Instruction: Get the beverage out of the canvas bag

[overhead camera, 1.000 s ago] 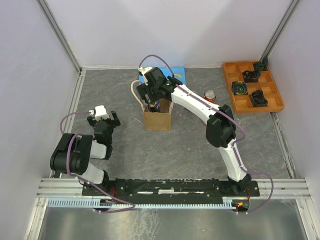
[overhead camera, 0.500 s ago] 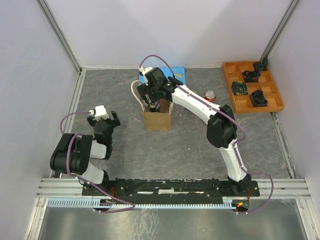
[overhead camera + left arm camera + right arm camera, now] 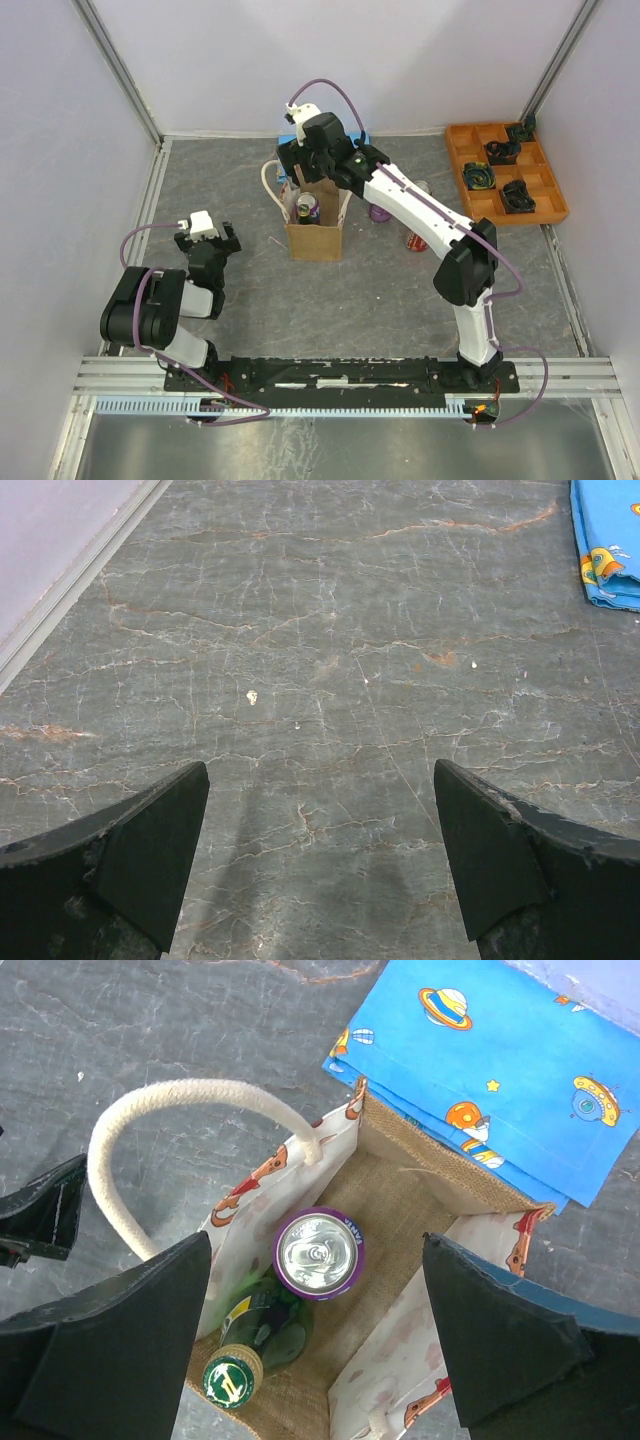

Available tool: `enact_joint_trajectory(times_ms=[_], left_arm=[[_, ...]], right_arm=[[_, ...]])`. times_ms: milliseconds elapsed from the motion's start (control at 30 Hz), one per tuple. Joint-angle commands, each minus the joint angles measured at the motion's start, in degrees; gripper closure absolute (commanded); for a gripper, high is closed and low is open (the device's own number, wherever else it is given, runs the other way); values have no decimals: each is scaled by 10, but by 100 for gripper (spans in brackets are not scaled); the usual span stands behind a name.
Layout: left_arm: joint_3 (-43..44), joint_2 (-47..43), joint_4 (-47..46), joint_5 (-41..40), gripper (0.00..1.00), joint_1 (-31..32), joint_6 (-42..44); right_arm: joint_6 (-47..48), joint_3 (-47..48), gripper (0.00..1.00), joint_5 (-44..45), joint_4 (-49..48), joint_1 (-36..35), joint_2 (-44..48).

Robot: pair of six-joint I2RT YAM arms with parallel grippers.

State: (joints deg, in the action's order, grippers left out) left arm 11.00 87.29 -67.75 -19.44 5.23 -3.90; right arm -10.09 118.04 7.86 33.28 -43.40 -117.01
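Two drinks inside the canvas bag (image 3: 432, 1192), purple can (image 3: 318, 1253) beside green bottle (image 3: 262, 1332); poised above with right hand (image 3: 317, 1240) wide and empty, likely next lowering astride the can, then closing.

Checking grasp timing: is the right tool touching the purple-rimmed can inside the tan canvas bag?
Apart. Right wrist view: right tool open, fingers wide of the purple-rimmed can, tan canvas bag lining between.
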Motion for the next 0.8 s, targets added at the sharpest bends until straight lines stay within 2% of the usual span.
enact_joint_trajectory(times_ms=[0,133,333,500,767], left_arm=[[12,0,-27,-12,1,1,21],[12,0,-27,-12,1,1,21],[12,-1,-27,-12,1,1,21],[12,0,-27,-12,1,1,21],[12,0,-27,-12,1,1,21]], right_arm=[[13,21,9,25,-14,5,-5],[14,34,15,11,-3,13,-31],[-4,32,17,-10,-8,27,-62],[-19,29,17,-41,-6,41,-80],[-23,12,10,-104,-12,41,-76]])
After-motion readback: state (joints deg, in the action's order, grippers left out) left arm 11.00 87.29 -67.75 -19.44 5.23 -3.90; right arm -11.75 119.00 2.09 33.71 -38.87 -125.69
